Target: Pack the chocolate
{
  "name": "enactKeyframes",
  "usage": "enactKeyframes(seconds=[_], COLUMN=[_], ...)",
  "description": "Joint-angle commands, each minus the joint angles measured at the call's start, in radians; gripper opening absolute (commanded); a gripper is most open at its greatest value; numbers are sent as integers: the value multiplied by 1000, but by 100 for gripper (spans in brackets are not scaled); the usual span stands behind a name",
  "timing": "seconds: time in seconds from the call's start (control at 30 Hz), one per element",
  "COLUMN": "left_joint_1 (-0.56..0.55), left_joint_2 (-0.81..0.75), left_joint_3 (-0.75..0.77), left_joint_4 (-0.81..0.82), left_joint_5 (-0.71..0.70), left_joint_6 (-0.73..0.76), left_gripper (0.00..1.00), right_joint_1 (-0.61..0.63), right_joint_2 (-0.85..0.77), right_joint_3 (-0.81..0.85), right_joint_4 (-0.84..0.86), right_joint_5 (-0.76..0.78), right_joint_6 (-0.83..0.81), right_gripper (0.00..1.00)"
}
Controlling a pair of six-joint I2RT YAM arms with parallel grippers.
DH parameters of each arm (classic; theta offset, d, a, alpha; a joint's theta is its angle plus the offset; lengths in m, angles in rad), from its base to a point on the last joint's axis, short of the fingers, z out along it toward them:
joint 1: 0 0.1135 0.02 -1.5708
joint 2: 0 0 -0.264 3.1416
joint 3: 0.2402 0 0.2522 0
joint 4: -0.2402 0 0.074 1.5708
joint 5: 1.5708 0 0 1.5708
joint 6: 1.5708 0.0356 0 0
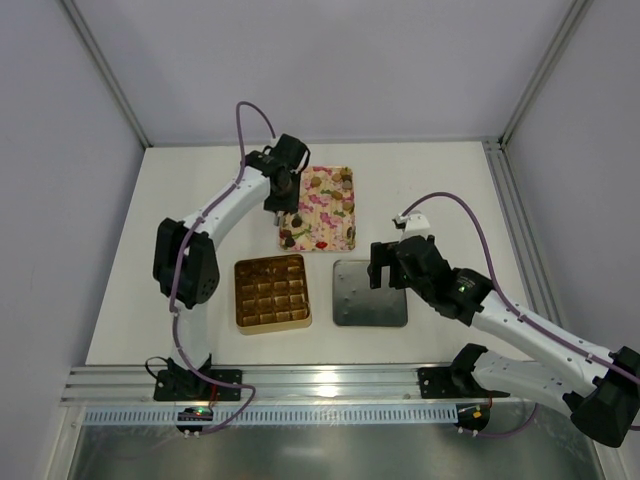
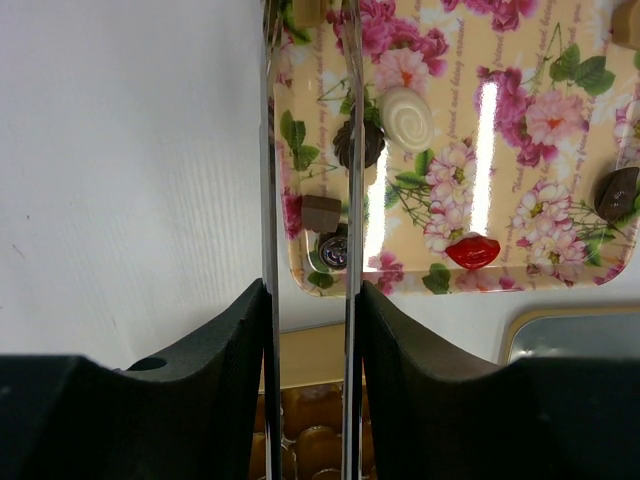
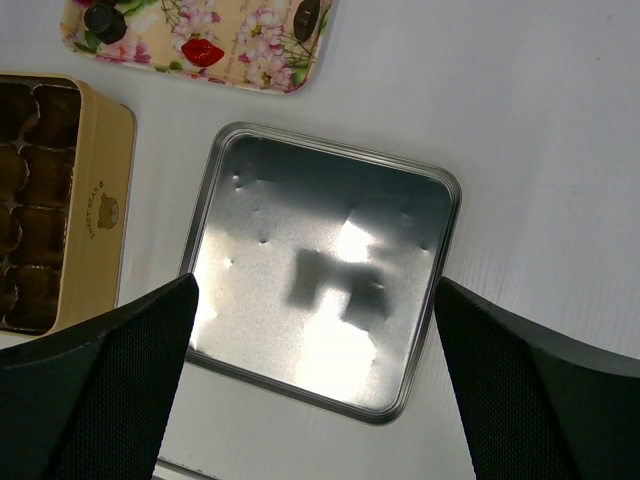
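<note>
Several chocolate pieces (image 2: 408, 118) lie loose on the floral tray (image 1: 330, 205), with the gold box (image 1: 270, 322) just beside it. Left gripper (image 1: 282, 212) hangs over the tray, jaws narrowly apart, a brown square (image 2: 320, 212) seen between them. Right gripper (image 3: 315, 290) gapes wide above the silver lid (image 1: 369, 293).

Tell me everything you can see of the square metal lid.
The lid is a square of shiny silver-grey metal with rounded corners and a raised rim, lying flat, hollow side up, on the white table. Small embossed dents show inside. It sits apart from the gold box and the floral tray; nothing lies in it.
</note>
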Motion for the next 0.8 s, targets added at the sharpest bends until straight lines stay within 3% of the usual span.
enactKeyframes(seconds=[0.0, 0.2, 0.77], left_joint_1=[6, 7, 10], left_joint_2=[13, 33, 25], left_joint_3=[53, 67, 70], left_joint_4=[37, 37, 13], left_joint_5=[7, 7, 3], left_joint_6=[15, 14, 11], left_gripper=[40, 40, 27], right_joint_1=[-8, -14, -25], right_joint_2=[8, 17, 25], right_joint_3=[20, 15, 20], right_joint_4=[40, 47, 49], right_joint_5=[-2, -5, -19], right_joint_6=[-19, -24, -27], right_gripper=[99, 100, 100])
